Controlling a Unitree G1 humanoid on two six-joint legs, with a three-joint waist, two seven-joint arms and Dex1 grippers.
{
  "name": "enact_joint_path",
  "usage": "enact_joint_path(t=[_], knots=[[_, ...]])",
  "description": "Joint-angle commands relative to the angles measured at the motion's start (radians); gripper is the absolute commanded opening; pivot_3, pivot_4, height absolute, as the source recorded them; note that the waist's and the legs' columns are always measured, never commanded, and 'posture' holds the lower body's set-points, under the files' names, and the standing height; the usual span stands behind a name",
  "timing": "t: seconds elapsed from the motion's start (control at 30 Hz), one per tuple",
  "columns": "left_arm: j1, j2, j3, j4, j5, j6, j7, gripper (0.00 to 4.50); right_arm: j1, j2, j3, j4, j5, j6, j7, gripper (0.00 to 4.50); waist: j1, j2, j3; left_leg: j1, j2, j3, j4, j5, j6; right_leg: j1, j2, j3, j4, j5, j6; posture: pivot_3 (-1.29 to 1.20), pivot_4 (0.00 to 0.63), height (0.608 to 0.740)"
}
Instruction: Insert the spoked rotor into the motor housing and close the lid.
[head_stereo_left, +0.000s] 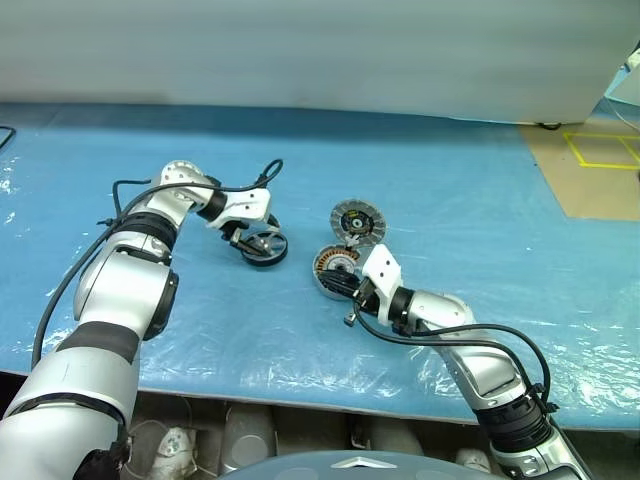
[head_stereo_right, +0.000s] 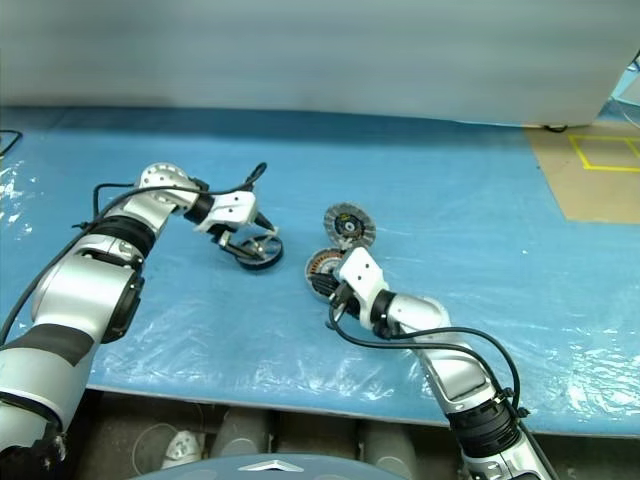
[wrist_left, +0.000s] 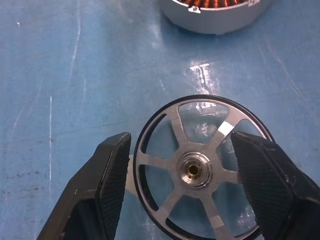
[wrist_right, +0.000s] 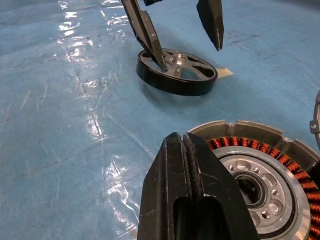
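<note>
- spoked rotor (head_stereo_left: 265, 247) lies flat on the blue mat (head_stereo_left: 480, 200), left of centre
- my left gripper (wrist_left: 182, 165) straddles it, fingers (wrist_left: 107, 175) spread either side of the rim, not clamped
- motor housing (head_stereo_left: 334, 270) sits right of the rotor, copper windings up, apart from it
- lid (head_stereo_left: 358, 222) is just beyond the housing, on the far side
- my right gripper (wrist_right: 192, 185) is clenched on nothing, at the housing's near edge
</note>
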Motion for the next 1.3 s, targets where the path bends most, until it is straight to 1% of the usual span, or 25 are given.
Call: enact_joint_path(t=[0.03, 0.37, 0.97, 1.07, 1.2, 1.23, 1.3], knots=[[0.001, 0.015, 0.024, -0.029, -0.026, 0.027, -0.004, 3.37, -0.003, -0.001, 0.004, -0.007, -0.003, -0.024, 0.004, 0.0, 0.0, 0.0, 0.0, 0.0, 0.0, 0.0, 0.0, 0.0, 0.0, 0.0, 0.0, 0.0, 0.0, 0.0, 0.0, 0.0, 0.15, 0.74], [0.029, 0.026, 0.019, -0.055, -0.032, 0.148, -0.078, 3.37, -0.011, -0.002, 0.011, 0.01, -0.01, -0.037, 0.017, 0.0, 0.0, 0.0, 0.0, 0.0, 0.0, 0.0, 0.0, 0.0, 0.0, 0.0, 0.0, 0.0, 0.0, 0.0, 0.0, 0.0, 0.15, 0.74], [0.032, 0.03, -0.017, -0.066, 0.002, 0.151, -0.078, 3.37, -0.01, 0.001, 0.009, 0.011, -0.015, -0.038, 0.013, 0.0, 0.0, 0.0, 0.0, 0.0, 0.0, 0.0, 0.0, 0.0, 0.0, 0.0, 0.0, 0.0, 0.0, 0.0, 0.0, 0.0, 0.15, 0.74], [0.029, 0.029, -0.021, -0.064, 0.01, 0.144, -0.073, 2.8, -0.012, 0.002, 0.009, 0.013, -0.016, -0.039, 0.013, 0.0, 0.0, 0.0, 0.0, 0.0, 0.0, 0.0, 0.0, 0.0, 0.0, 0.0, 0.0, 0.0, 0.0, 0.0, 0.0, 0.0, 0.15, 0.74], [0.023, 0.03, -0.026, -0.064, 0.018, 0.124, -0.044, 1.48, -0.016, 0.004, 0.005, 0.013, -0.014, -0.04, 0.012, 0.0, 0.0, 0.0, 0.0, 0.0, 0.0, 0.0, 0.0, 0.0, 0.0, 0.0, 0.0, 0.0, 0.0, 0.0, 0.0, 0.0, 0.15, 0.74], [0.025, 0.033, -0.032, -0.064, 0.027, 0.112, -0.028, 1.33, -0.017, 0.005, 0.003, 0.011, -0.012, -0.039, 0.011, 0.0, 0.0, 0.0, 0.0, 0.0, 0.0, 0.0, 0.0, 0.0, 0.0, 0.0, 0.0, 0.0, 0.0, 0.0, 0.0, 0.0, 0.15, 0.74], [0.029, 0.034, -0.036, -0.065, 0.029, 0.103, -0.018, 1.31, -0.017, 0.009, -0.008, 0.003, -0.001, -0.031, 0.008, 0.0, 0.0, 0.0, 0.0, 0.0, 0.0, 0.0, 0.0, 0.0, 0.0, 0.0, 0.0, 0.0, 0.0, 0.0, 0.0, 0.0, 0.15, 0.74]])
